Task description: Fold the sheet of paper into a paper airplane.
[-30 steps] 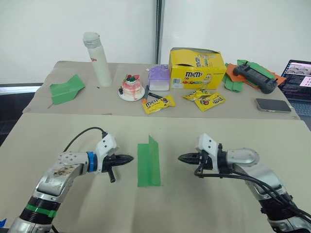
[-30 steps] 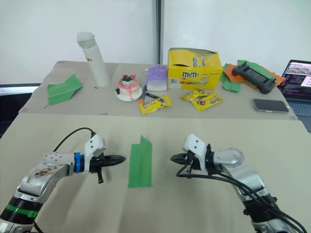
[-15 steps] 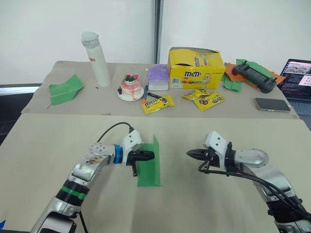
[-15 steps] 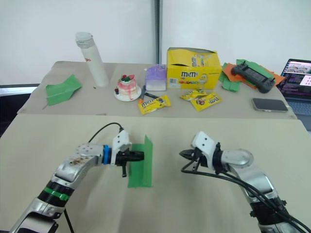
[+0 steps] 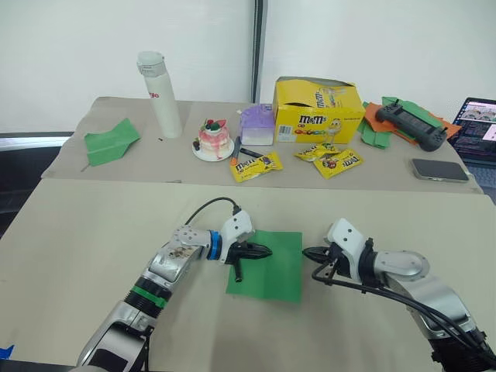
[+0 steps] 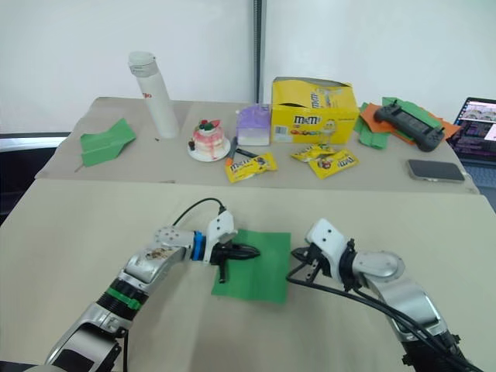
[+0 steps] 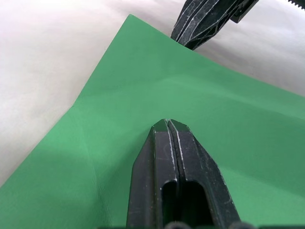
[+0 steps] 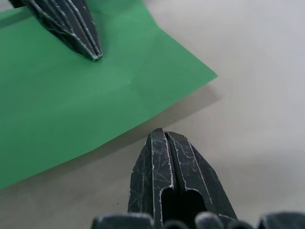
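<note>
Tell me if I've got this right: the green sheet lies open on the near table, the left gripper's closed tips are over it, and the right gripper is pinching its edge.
Not quite. The right gripper is shut but pinches nothing; the right wrist view shows it beside the sheet of paper, clear of its edge. The rest holds, left gripper included.

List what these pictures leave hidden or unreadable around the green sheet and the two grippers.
- Sheet of paper: in the eye views, the left gripper covers part of its far-left area; whether the tips press the paper cannot be told.
- Left wrist view: the sheet runs off the picture's edges, so its full outline is cut off.
- Laptop: cut by the frame edge, screen text too small.
</note>
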